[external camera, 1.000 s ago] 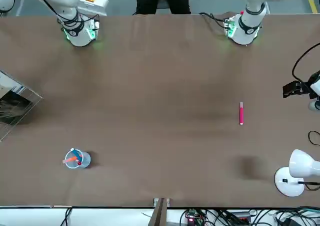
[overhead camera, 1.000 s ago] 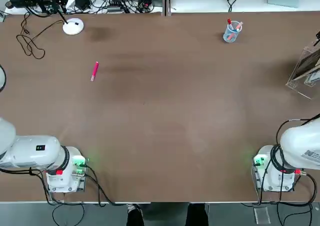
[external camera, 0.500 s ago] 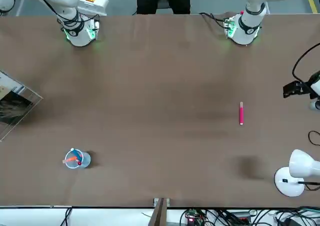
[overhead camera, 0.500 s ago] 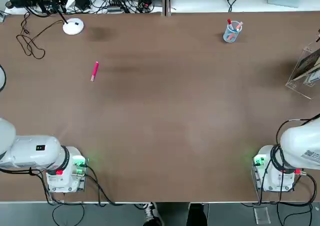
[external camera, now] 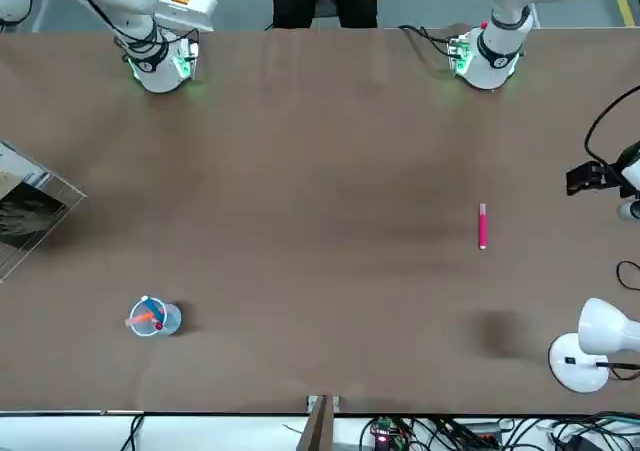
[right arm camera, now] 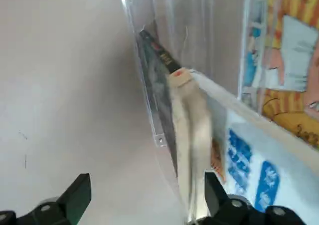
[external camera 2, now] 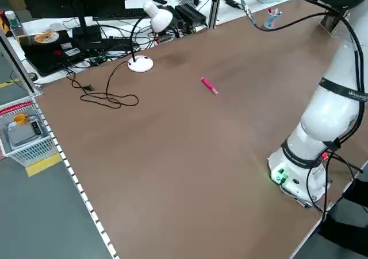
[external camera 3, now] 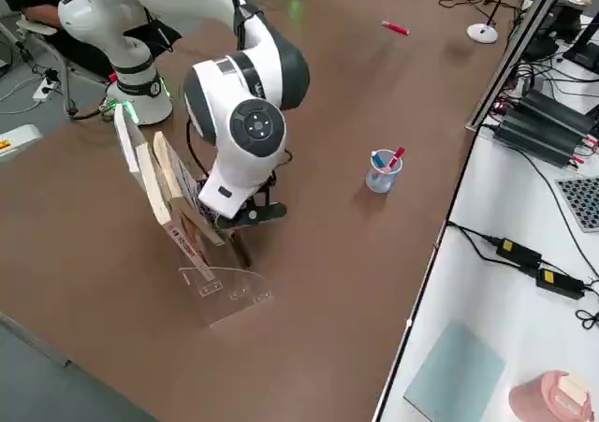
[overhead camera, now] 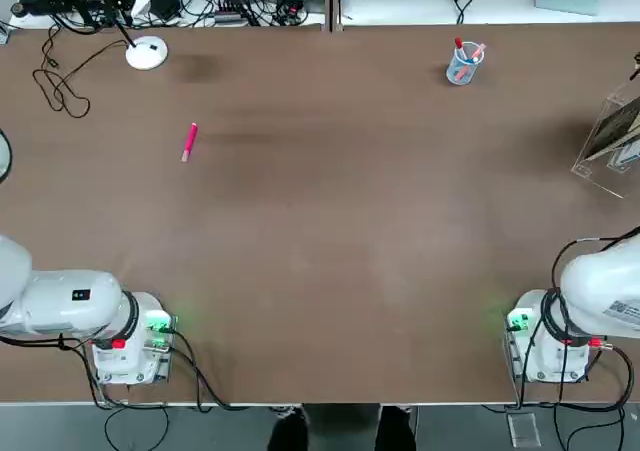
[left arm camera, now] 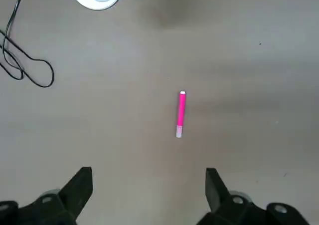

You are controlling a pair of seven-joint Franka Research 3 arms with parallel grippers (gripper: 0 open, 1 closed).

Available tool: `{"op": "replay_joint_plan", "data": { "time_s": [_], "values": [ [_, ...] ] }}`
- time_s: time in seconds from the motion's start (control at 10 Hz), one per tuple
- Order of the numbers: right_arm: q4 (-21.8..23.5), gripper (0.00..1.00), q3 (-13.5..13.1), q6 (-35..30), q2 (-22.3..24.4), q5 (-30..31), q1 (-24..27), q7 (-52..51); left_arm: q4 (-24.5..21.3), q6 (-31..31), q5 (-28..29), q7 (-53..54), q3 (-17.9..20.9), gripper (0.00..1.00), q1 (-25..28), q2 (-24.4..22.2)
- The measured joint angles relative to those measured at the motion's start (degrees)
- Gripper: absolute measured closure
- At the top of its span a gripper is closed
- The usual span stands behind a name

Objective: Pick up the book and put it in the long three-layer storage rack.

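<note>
Almost nothing has moved since earlier: the book (right arm camera: 185, 130) already leans inside the rack (external camera 3: 201, 254), right gripper (right arm camera: 144, 197) jaws open and empty beside it; left gripper (left arm camera: 148, 192) is open too.

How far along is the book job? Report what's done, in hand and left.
Done: the book stands inside the long three-layer storage rack, beside other books. In hand: nothing; the right end effector is open next to the rack and grips nothing. The left end effector hangs open over a pink pen, idle. Left: apparently only drawing the right arm clear.
</note>
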State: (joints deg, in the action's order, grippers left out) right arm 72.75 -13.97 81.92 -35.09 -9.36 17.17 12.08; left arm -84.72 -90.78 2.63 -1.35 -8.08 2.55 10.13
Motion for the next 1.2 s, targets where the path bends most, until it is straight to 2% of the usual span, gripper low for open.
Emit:
{"op": "replay_joint_plan", "data": {
  "time_s": [0.4, 0.7, 0.9, 1.2],
  "values": [
    [-1.3, 0.00, 0.0, -1.3, 0.6, 0.0, -5.3, -0.7, 0.0, 0.0, 0.0, 0.0, 0.0, 0.00, 0.0, 0.0],
    [-1.5, 0.00, 0.1, -0.6, 0.7, 0.0, -8.6, -10.4, 0.1, -0.2, 0.0, 0.0, 0.0, 0.00, 0.0, -0.1],
    [-1.5, 0.00, 0.1, 2.4, 0.7, 0.0, -10.1, -18.0, 0.5, -0.3, 0.0, 0.0, 0.1, 0.00, 0.0, -0.1],
    [-1.4, 0.00, 0.1, 6.0, 0.7, 0.0, -12.5, -23.2, 0.6, -0.3, 0.0, 0.0, 0.1, 0.00, 0.0, -0.1]
  ]
}}
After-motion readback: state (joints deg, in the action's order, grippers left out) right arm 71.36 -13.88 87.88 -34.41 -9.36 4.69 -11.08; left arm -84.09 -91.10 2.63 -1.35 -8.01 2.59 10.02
